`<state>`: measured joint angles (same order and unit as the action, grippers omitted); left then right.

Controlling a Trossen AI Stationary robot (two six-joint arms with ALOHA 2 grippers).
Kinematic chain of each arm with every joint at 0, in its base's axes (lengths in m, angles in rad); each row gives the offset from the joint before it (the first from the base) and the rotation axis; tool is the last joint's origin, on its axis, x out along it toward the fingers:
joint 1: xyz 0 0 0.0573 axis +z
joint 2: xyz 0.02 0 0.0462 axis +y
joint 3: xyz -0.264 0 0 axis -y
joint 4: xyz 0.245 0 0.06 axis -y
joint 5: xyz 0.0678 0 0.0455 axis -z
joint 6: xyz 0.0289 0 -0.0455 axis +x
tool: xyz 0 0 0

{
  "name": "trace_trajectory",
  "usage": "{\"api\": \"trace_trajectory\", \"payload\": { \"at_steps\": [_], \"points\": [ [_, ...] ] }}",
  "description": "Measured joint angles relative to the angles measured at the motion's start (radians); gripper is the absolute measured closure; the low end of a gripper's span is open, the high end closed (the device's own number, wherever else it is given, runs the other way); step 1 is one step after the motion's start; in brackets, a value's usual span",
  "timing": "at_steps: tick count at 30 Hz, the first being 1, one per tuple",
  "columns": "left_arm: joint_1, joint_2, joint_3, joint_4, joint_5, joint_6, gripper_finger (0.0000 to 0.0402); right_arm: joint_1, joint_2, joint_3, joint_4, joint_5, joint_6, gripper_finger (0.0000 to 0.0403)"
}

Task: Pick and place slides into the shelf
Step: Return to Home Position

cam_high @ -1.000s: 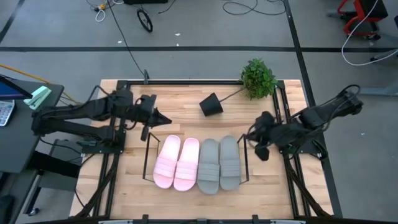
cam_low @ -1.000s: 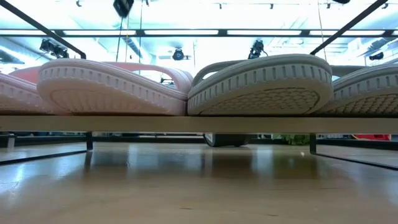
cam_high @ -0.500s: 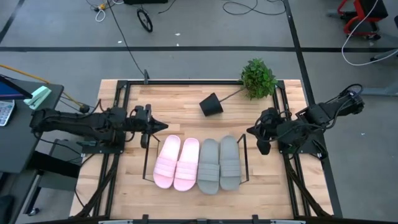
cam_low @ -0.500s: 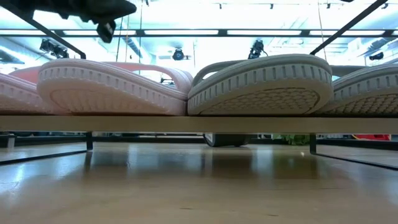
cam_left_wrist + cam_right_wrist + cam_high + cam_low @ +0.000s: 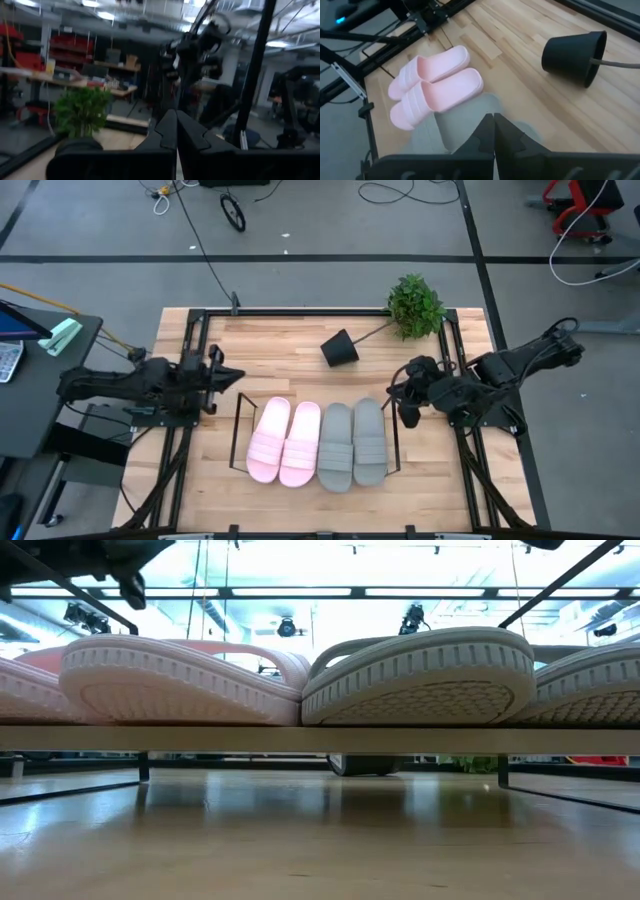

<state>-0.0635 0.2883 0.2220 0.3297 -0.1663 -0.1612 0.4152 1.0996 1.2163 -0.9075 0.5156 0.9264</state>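
Observation:
Two pale pink slides [image 5: 283, 441] and two grey slides [image 5: 352, 443] lie side by side, soles down, on top of the low shelf with thin black wire legs [image 5: 239, 420]. In the low view the pink soles [image 5: 170, 680] and grey soles [image 5: 425, 675] rest on the shelf's bar. My left gripper [image 5: 236, 372] is shut at the table's left edge, left of the shelf and touching nothing; its closed fingers [image 5: 176, 131] point across the table. My right gripper [image 5: 390, 392] is shut beside the shelf's right end, above the grey slides [image 5: 465, 127], and holds nothing.
A small black plant pot [image 5: 339, 347] lies tipped on its side behind the shelf, its green plant [image 5: 414, 306] reaching to the table's far right corner. Black metal rails [image 5: 190, 330] frame the table. Bare wood lies between the pot and the shelf.
My left gripper has drawn back toward the table's left edge, away from the shelf. My right gripper has moved a little toward the table's far side. The slides have stayed in place.

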Motion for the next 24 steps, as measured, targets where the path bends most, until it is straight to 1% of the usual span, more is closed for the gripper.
{"api": "trace_trajectory", "payload": {
  "at_steps": [5,12,14,16,18,21,24],
  "points": [
    [0.0,-0.138,-0.044,-0.013,0.001,0.019,0.0396,-0.012,0.015,0.0,0.023,-0.001,0.001,0.0403],
    [0.001,-0.29,-0.101,-0.037,0.001,0.042,0.0397,-0.016,0.018,0.0,0.024,-0.003,0.074,0.0403],
    [0.001,-0.287,-0.105,-0.035,0.01,0.043,0.0396,-0.016,0.018,0.0,0.024,-0.003,0.084,0.0403],
    [0.001,-0.282,-0.106,-0.042,0.043,0.042,0.0397,-0.016,0.018,0.0,0.024,-0.002,0.094,0.0403],
    [0.001,-0.284,-0.105,-0.079,0.064,0.034,0.0398,-0.016,0.018,0.0,0.024,-0.001,0.094,0.0403],
    [0.0,-0.284,-0.106,-0.126,0.065,0.024,0.0395,-0.016,0.018,0.0,0.024,-0.002,0.101,0.0403],
    [0.001,-0.285,-0.135,-0.099,0.066,0.01,0.0396,-0.016,0.018,0.0,0.024,-0.005,0.125,0.0403]
  ]
}}
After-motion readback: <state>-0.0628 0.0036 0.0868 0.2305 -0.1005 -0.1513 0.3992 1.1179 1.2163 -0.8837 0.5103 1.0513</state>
